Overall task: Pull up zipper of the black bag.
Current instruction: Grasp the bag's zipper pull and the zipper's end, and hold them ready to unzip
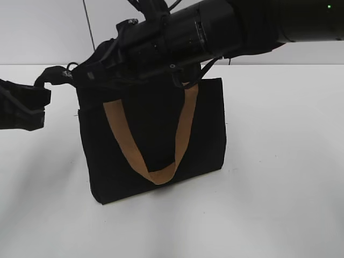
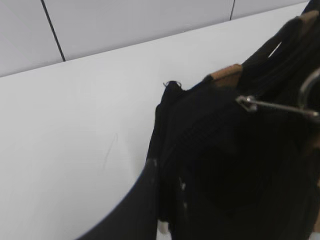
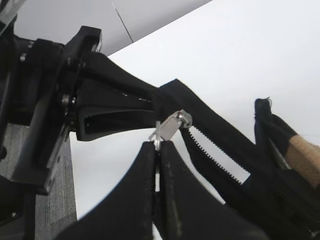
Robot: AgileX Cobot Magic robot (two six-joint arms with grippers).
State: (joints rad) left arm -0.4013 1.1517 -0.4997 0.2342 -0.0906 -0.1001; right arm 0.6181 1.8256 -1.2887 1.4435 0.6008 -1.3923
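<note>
The black bag [image 1: 156, 140] stands upright on the white table, a tan strap handle [image 1: 180, 134] hanging down its front. My left gripper [image 1: 45, 86] is shut on the bag's top left corner end and holds it taut; it also shows in the left wrist view [image 2: 165, 200] and in the right wrist view [image 3: 120, 107]. My right gripper [image 3: 157, 147] reaches across the bag's top [image 1: 88, 75] and is shut on the silver pull tab [image 3: 167, 129]. The slider sits near the left end of the zipper [image 3: 215, 160]. The teeth stand apart to the right of it.
The white table [image 1: 279, 177] runs round the bag, with a pale wall behind. My right arm [image 1: 226, 27] crosses above the bag's top rim. The second tan strap [image 3: 305, 152] lies by the bag's mouth.
</note>
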